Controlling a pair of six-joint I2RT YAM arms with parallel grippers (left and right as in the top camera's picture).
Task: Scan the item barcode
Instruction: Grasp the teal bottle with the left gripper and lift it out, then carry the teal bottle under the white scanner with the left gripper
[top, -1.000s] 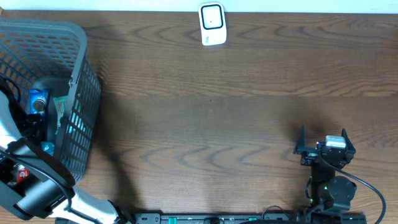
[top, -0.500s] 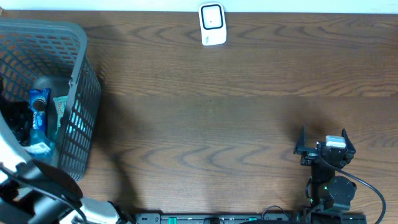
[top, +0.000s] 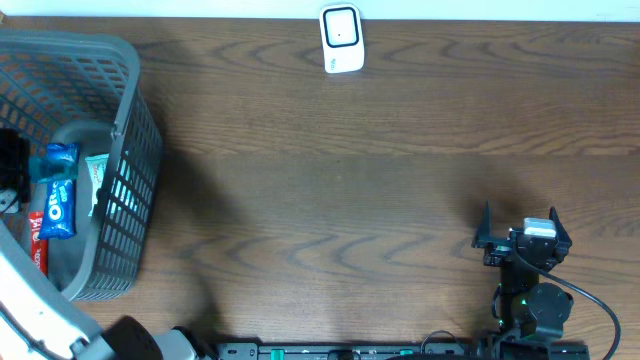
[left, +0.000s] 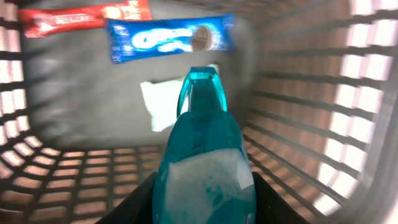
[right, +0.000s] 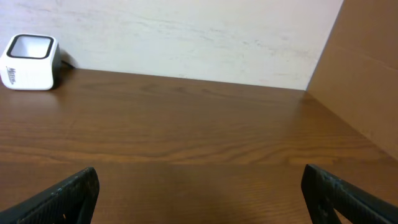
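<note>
The left hand (left: 203, 202), partly closed, grips the teal bottle (left: 200, 124) inside the basket (left: 311, 112). The right hand (right: 199, 193) rests wide open and empty. The slick bottle could twist, hiding its barcode from the scanner (top: 341, 38).

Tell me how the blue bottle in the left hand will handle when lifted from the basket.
The blue bottle looks like rigid, glossy plastic, so probably stiff but slippery. Foamy liquid shows inside, so it is likely heavyish and may slosh. Its rounded body could twist in the left hand.
</note>
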